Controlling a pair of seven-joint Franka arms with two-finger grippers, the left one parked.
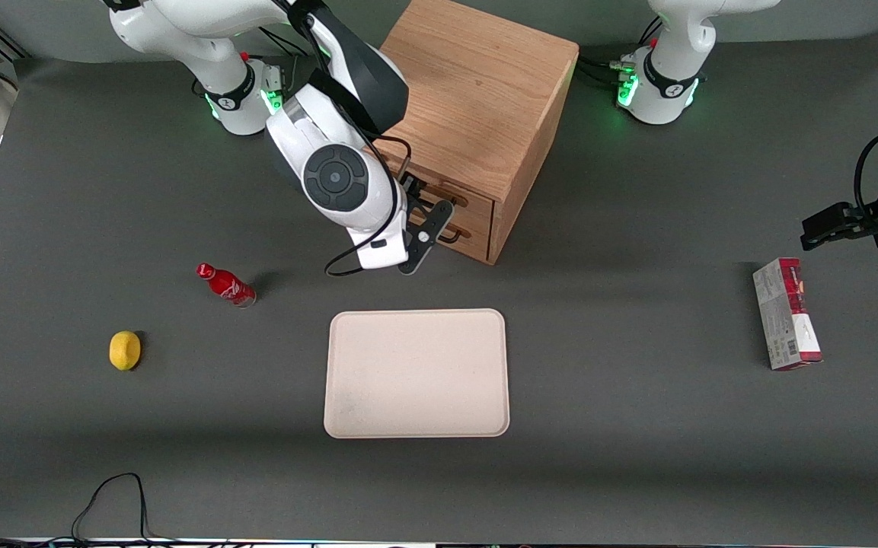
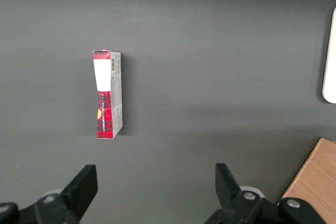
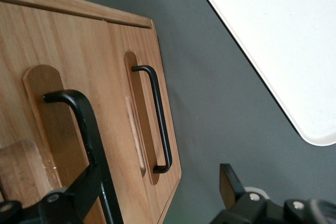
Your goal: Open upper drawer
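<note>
The oak cabinet (image 1: 477,91) stands at the back middle of the table, its two drawers facing the working arm's end. The upper drawer (image 3: 63,51) looks pushed in, flush with the lower drawer (image 3: 116,77) beneath it. My gripper (image 1: 429,201) is open right in front of the drawer fronts. One finger (image 3: 84,192) sits against the upper drawer's black bar handle (image 3: 84,129); the other finger (image 3: 230,182) hangs over the table past the cabinet's bottom edge. The lower drawer's handle (image 3: 160,124) lies between the two fingers.
A cream tray (image 1: 416,373) lies nearer the front camera than the cabinet. A red bottle (image 1: 227,284) and a lemon (image 1: 125,350) lie toward the working arm's end. A red carton (image 1: 787,313) lies toward the parked arm's end.
</note>
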